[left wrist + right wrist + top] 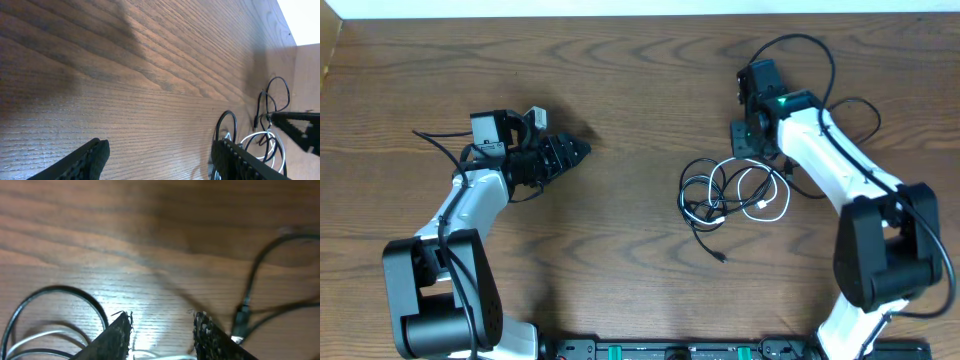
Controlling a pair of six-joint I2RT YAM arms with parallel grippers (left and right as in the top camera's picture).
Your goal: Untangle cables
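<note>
Tabletop (640,240), broad between left pincer (584,150) and cables (718,200)

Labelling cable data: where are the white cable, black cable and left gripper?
white cable (787,200), overhead, right-hand loop
black cable (720,257), overhead, loose plug end
left gripper (578,150), overhead, midway between fingertips

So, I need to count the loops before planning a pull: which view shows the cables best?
Overhead: the whole tangle of cables lies in frame, seen from above. The left wrist view catches only part, far off at its edge; the right wrist view shows a few blurred, cropped strands.
</note>
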